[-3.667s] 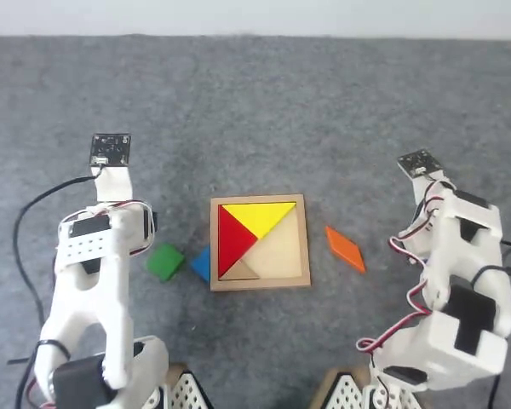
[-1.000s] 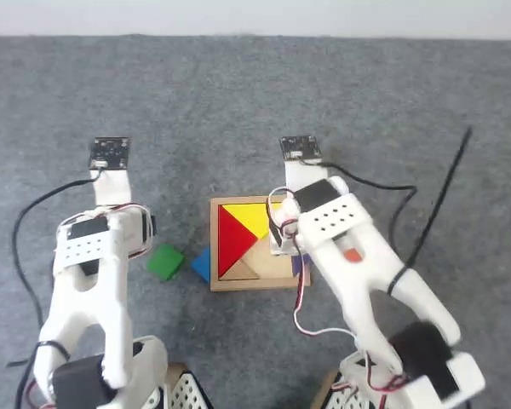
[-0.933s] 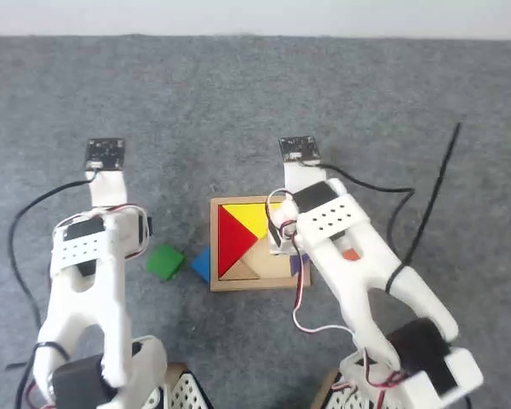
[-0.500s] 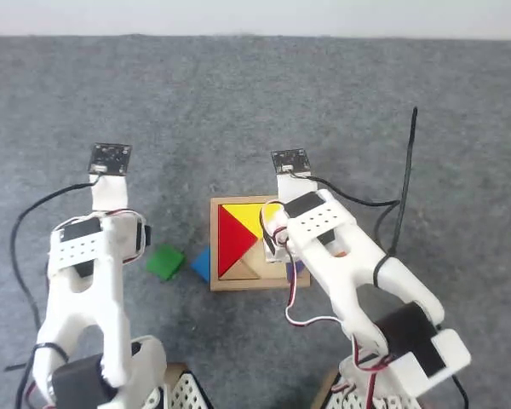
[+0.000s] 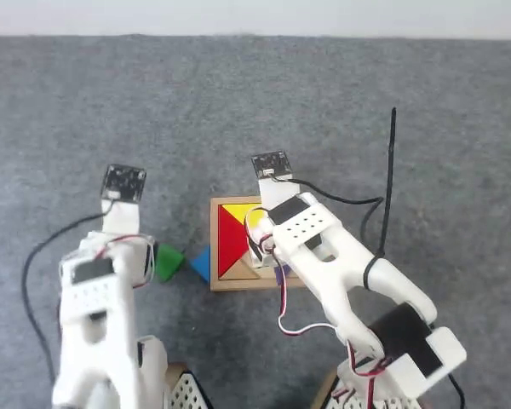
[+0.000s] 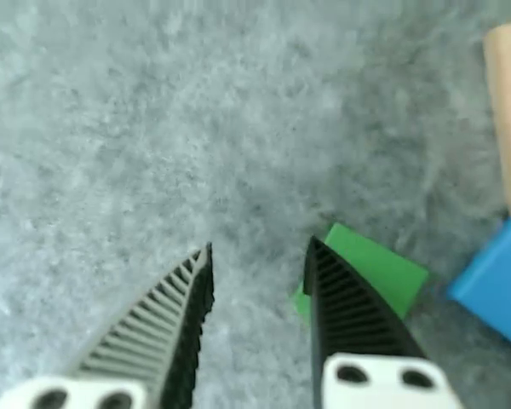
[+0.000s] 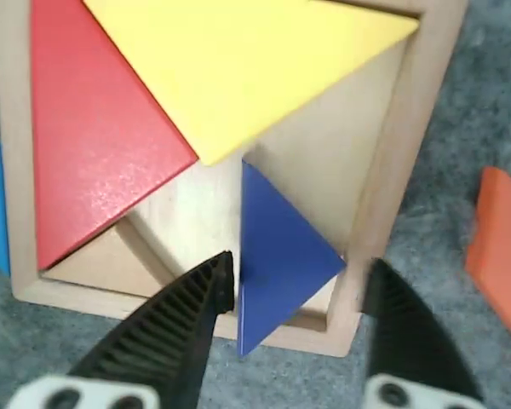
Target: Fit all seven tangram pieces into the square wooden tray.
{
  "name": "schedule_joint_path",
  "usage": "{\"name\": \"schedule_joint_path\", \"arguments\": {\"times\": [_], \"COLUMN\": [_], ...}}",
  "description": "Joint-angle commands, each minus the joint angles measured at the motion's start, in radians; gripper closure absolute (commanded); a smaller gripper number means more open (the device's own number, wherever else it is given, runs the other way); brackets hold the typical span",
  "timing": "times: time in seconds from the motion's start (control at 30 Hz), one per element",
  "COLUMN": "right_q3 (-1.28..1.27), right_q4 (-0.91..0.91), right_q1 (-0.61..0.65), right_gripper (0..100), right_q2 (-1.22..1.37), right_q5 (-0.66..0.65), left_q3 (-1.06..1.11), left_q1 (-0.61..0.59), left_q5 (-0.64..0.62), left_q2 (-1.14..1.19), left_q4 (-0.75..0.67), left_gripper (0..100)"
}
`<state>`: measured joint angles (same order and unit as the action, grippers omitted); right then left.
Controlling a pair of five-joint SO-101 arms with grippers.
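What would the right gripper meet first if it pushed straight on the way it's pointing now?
Most likely the dark blue triangle, lying between the right gripper's open jaws with one tip over the wooden tray's rim. Depth is unclear from the wrist view.

- the high camera is fixed off the arms. from it i look steeply down over the grey counter (image 5: pixel 238 102) from the side of the arm bases, far enough back to take in both arms and the tray (image 5: pixel 215 247).
- the left wrist camera rides behind the left claw (image 6: pixel 258 247) and looks along it at the counter from close by. it shares the green piece (image 6: pixel 379 273) and the light blue piece (image 6: pixel 494 285) with the high view.
- the right wrist camera sits behind the right claw (image 7: pixel 300 262), facing almost straight down, very near the tray. both wrist views share the light blue piece and the tray's rim beside it.
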<state>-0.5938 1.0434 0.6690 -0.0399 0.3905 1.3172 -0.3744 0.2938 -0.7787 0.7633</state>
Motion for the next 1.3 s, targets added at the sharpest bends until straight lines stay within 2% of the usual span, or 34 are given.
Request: {"name": "schedule_joint_path", "arguments": {"times": [0.0, 0.2, 0.4, 0.47, 0.6, 0.63, 0.8, 0.9, 1.03, 1.27], "right_q3": [0.054, 0.057, 0.196, 0.269, 0.296, 0.293, 0.295, 0.292, 0.288, 0.285], "right_q4": [-0.012, -0.012, 0.120, 0.162, 0.147, 0.137, 0.133, 0.134, 0.105, 0.001], "right_q1": [0.008, -0.022, -0.064, -0.067, -0.036, -0.033, -0.027, 0.005, 0.048, -0.013], "right_gripper": [59.7, 58.2, 59.3, 66.4, 89.0, 91.2, 89.4, 95.5, 96.2, 96.4], "right_q2": [-0.005, -0.016, -0.067, -0.081, -0.012, 0.016, 0.120, 0.128, 0.148, 0.240], "right_q5": [0.005, 0.000, -0.123, -0.126, -0.127, -0.127, -0.261, -0.269, -0.269, -0.269], "left_q3": [0.096, 0.209, 0.263, 0.274, 0.303, 0.305, 0.308, 0.308, 0.308, 0.308], "left_q1": [-0.025, -0.025, -0.029, -0.029, -0.025, -0.025, -0.025, -0.025, -0.025, -0.025], "left_q5": [-0.020, -0.021, -0.025, -0.025, -0.025, -0.023, -0.021, -0.021, -0.020, -0.020], "left_q2": [-0.324, -0.637, -0.852, -0.907, -1.007, -1.026, -1.040, -1.040, -1.040, -1.040], "left_q4": [-0.015, 0.075, 0.170, 0.204, 0.249, 0.261, 0.273, 0.273, 0.273, 0.275], "left_gripper": [82, 82, 82, 82, 82, 82, 82, 82, 82, 82]}}
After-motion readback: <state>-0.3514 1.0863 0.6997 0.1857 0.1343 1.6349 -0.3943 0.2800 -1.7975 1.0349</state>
